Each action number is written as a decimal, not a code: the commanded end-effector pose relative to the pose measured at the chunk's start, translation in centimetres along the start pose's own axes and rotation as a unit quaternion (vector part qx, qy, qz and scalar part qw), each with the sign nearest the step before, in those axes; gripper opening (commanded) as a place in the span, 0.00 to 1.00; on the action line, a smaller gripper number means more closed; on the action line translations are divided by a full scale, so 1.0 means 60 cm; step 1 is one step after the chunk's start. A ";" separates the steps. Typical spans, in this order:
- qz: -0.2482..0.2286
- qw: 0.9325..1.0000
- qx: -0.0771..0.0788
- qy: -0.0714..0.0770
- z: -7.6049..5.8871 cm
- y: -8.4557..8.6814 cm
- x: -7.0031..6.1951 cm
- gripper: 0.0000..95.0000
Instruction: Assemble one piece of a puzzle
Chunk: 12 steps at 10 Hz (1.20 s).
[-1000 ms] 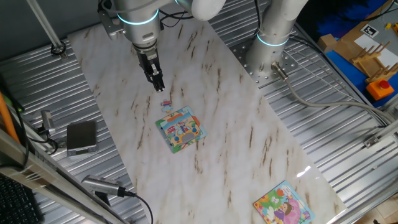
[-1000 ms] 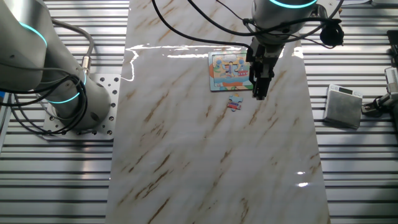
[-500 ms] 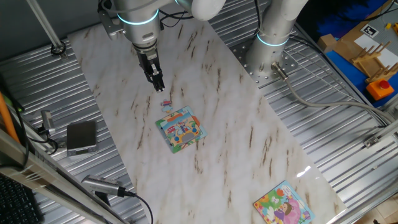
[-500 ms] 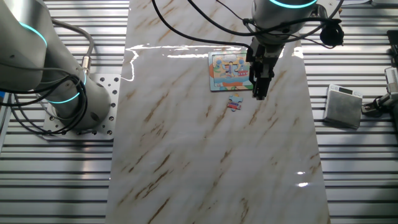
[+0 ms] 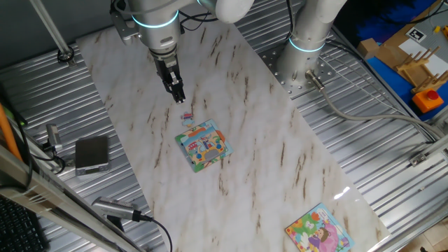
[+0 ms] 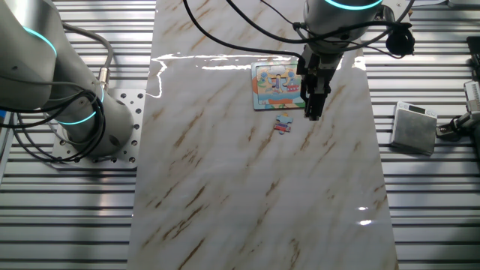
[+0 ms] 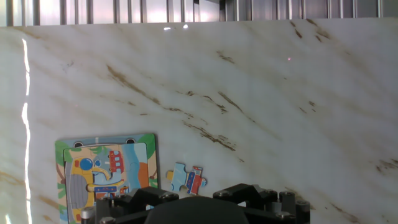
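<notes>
Nothing has moved over the past second: the gripper (image 5: 178, 98) hangs above the marble table (image 5: 280, 161), its fingers nearly together and empty. The piece (image 5: 187, 117) lies loose on the marble just beside the puzzle (image 5: 203, 145), apart from the gripper.

We see a marble-patterned board (image 5: 266, 147) with brown veins laid over a ribbed metal table (image 5: 392, 168). On the board lies the puzzle (image 5: 203, 145), flat, and just beside one of its edges the piece (image 5: 187, 117), apart from it by a thin gap. Well apart, at the board's near corner, lies a second puzzle (image 5: 318, 229) with a pink-purple figure. On the ribbed metal beside the board rests a small grey box (image 5: 92, 154).
</notes>
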<state>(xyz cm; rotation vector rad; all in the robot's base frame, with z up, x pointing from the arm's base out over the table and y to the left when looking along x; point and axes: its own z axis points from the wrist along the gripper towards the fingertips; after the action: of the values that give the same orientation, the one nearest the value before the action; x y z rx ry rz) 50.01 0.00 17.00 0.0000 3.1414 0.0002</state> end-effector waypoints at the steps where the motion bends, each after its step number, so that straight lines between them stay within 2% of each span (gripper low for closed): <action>1: 0.000 1.000 0.000 0.000 0.000 0.000 0.000 1.00; 2: -0.200 0.975 -0.080 -0.060 0.001 0.000 0.001 0.00; 8: -0.168 0.982 -0.069 -0.048 0.001 0.000 0.002 0.00; 12: -0.153 0.985 -0.068 -0.041 0.001 0.000 0.002 0.00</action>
<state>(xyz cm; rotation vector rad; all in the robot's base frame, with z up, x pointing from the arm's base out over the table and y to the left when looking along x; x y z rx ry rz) 49.84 -0.05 16.96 -0.5050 2.9979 0.2213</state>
